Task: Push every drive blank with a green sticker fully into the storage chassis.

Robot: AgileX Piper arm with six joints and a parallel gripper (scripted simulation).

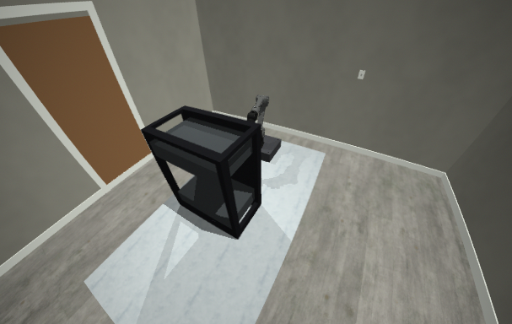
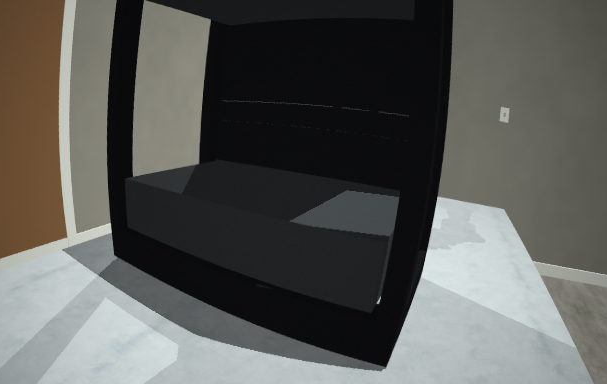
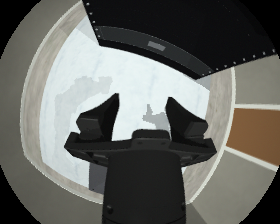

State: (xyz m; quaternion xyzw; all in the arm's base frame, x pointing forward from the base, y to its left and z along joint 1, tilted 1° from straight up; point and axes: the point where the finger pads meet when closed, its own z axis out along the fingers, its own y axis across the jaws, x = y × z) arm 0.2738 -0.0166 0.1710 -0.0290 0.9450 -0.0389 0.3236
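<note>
The black rack (image 1: 208,169) stands on a pale marble mat; I see it from behind in the top and exterior views. A grey chassis (image 1: 204,139) sits in its top, another grey box (image 2: 262,235) in its bottom. My arm (image 1: 259,111) rises behind the rack, on its far side. In the wrist view my gripper (image 3: 143,100) is open and empty, pointing down at the mat, with the rack's lower front (image 3: 171,23) above it. No drive blanks or stickers show in any view.
A brown door (image 1: 65,93) is in the left wall. The arm's dark base plate (image 1: 269,148) lies on the mat (image 1: 221,253) behind the rack. Wood floor surrounds the mat.
</note>
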